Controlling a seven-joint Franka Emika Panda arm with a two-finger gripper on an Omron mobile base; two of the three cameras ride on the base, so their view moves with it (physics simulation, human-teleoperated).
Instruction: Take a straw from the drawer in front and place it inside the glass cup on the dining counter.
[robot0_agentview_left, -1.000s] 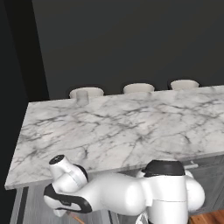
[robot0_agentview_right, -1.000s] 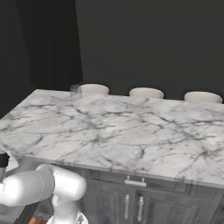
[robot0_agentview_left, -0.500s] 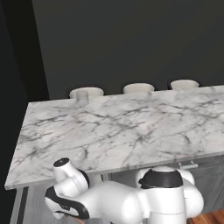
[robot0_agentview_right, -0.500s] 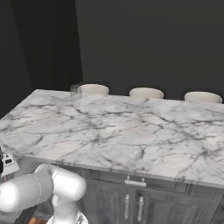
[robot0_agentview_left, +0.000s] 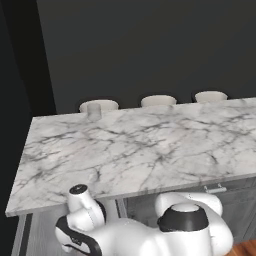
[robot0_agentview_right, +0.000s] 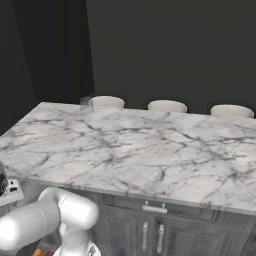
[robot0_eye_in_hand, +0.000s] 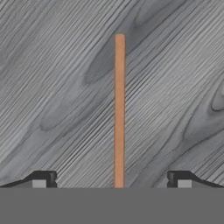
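Observation:
The straw (robot0_eye_in_hand: 119, 109), a thin orange-brown stick, lies flat on a grey wood-grain surface and runs straight up from between my fingertips. My gripper (robot0_eye_in_hand: 111, 179) hangs just above its near end, open, one dark fingertip (robot0_eye_in_hand: 43, 178) well clear on each side. My arm bends low under the front edge of the dining counter (robot0_agentview_left: 150, 150), over the pale grey inside of the open drawer (robot0_agentview_left: 42, 232). The glass cup (robot0_agentview_left: 94, 111) (robot0_agentview_right: 86, 105) stands upright at the counter's far left edge.
Three round pale stool seats (robot0_agentview_right: 167, 106) line the far side of the counter. A shut drawer front with a short silver handle (robot0_agentview_right: 154, 207) and cabinet doors sit under the slab to the right of my arm. The wall behind is dark.
My arm has sunk lower in front of the counter, elbow and wrist dropping. The jaws stay wide apart. Counter, cup and stools have not moved.

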